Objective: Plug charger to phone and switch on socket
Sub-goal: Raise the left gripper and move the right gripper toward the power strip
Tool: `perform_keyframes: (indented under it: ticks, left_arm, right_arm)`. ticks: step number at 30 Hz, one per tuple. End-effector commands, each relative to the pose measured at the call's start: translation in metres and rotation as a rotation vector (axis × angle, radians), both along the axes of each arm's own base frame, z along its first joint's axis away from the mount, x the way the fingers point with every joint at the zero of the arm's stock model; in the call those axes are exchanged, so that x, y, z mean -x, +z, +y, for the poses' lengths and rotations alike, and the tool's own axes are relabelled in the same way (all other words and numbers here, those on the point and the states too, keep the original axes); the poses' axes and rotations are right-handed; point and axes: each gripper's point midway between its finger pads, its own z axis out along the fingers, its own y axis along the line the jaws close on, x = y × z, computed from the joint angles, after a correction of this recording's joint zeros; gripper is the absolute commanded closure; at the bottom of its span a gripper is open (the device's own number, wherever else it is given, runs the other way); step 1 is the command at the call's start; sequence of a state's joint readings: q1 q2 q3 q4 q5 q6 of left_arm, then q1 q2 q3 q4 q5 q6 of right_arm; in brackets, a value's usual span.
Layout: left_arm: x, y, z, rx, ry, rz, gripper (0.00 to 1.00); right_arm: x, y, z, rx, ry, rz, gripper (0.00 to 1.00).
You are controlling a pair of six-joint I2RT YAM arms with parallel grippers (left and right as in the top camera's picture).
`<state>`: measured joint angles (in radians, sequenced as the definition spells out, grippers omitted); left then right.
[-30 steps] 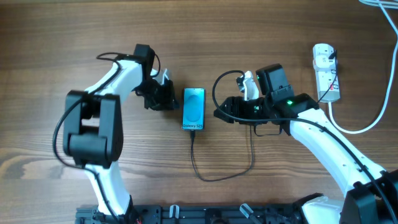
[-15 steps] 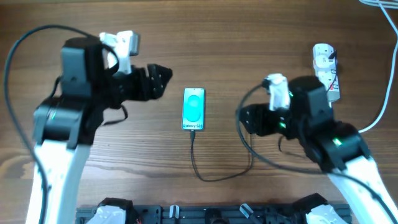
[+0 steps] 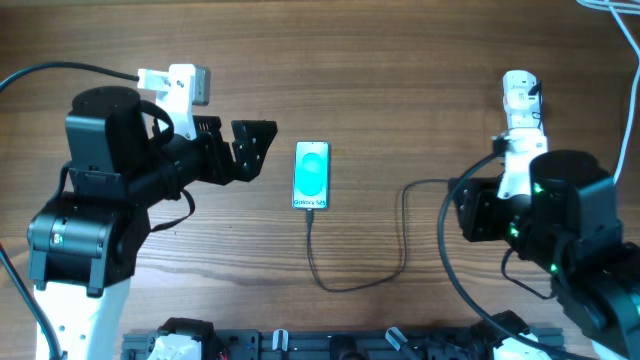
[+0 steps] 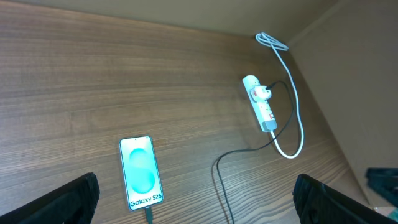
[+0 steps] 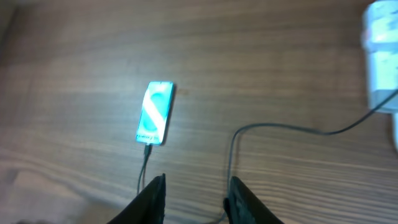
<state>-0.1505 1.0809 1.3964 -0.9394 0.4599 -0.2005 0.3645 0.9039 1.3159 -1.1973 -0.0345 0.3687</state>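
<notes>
phone [image 3: 312,175] lies mid-table, screen lit, with the charger [image 3: 404,230] plugged into its 6 o'clock end. both arms have drawn back: the left gripper [image 3: 250,150], at the phone's 9 o'clock, has sprung wide open and is empty. the right gripper [image 5: 194,200], at 3 o'clock, has narrowed on nothing. plugging looks done; the socket [image 4: 260,104] at 2 o'clock still needs switching on.

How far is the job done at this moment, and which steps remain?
Done, it seems: the charger has its plug in the bottom edge of the phone. In hand: nothing; the left gripper is open and empty, and the right gripper holds nothing either. Left: pressing the switch on the socket; whether it is already on cannot be seen.
</notes>
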Motion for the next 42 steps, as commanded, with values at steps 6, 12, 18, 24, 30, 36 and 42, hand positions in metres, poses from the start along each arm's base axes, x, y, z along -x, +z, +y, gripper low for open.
perform_keyframes:
  ticks: [6, 12, 18, 24, 30, 36, 42]
  left_arm:
    - [-0.002, 0.002, 0.003, -0.008, 0.010, -0.008, 0.00]
    - [-0.003, 0.002, 0.003, -0.009, 0.010, -0.007, 0.00]
    - [-0.003, 0.002, 0.003, -0.009, 0.010, -0.007, 0.00]
    - [-0.003, 0.002, 0.003, -0.009, 0.010, -0.007, 0.00]
    - [-0.003, 0.002, 0.003, -0.008, 0.010, -0.006, 0.00]
    - [-0.003, 0.002, 0.003, -0.009, 0.010, -0.007, 0.00]
    - [-0.003, 0.002, 0.003, -0.009, 0.010, -0.007, 0.00]
  right_arm:
    - [-0.008, 0.013, -0.039, 0.071, -0.188, -0.041, 0.73]
    - [-0.014, 0.014, -0.068, 0.074, -0.313, -0.045, 0.74]
    - [-0.036, 0.007, -0.092, 0.054, -0.353, -0.017, 0.75]
    - [-0.079, -0.021, -0.126, -0.061, -0.390, 0.080, 0.76]
    - [-0.106, -0.038, -0.171, -0.141, -0.470, 0.088, 0.80]
    - [-0.115, -0.025, -0.207, -0.173, -0.554, -0.004, 0.96]
    - [-0.123, 0.000, -0.234, -0.189, -0.595, -0.048, 0.96]
